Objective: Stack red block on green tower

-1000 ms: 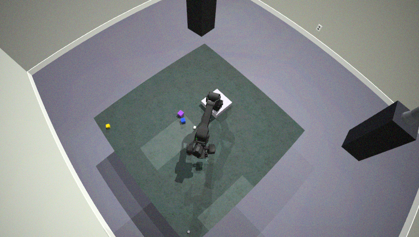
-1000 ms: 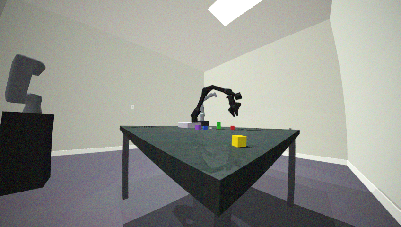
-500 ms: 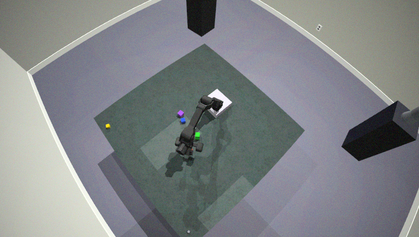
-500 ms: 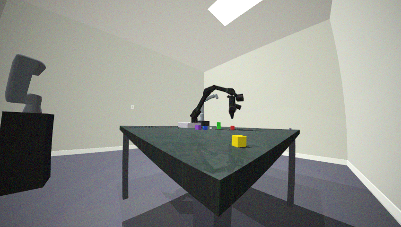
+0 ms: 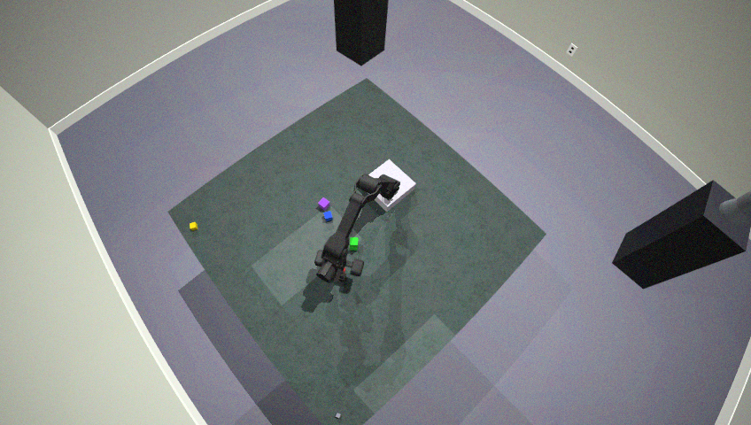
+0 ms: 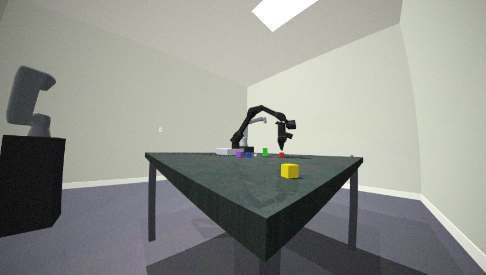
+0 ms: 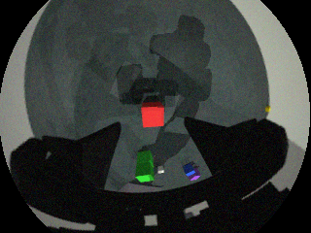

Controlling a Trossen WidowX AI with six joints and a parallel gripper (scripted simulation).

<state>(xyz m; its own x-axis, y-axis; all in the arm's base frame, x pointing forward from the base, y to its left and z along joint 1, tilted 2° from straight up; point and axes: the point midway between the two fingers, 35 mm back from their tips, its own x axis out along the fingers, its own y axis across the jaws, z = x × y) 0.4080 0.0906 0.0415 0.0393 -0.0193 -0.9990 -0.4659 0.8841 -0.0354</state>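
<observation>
The red block [image 6: 281,154] [image 7: 153,116] sits on the table; the arm hides most of it in the top view. The green tower [image 5: 353,243] [image 6: 265,152] [image 7: 145,165] stands upright, a short distance from the red block on the arm-base side. My gripper [image 6: 281,149] [image 7: 153,122] is open and empty. It points down over the red block, with the fingertips a little above it in the exterior view. In the wrist view the red block shows between the two fingers. The fingertips are hidden under the arm in the top view.
A blue block [image 5: 328,216] [image 6: 248,154] and a purple block [image 5: 323,204] [image 6: 239,154] sit close together beyond the tower. A small white cube [image 6: 255,154] [image 7: 160,170] is near the tower. A yellow block [image 5: 193,226] [image 6: 289,171] lies near a table corner.
</observation>
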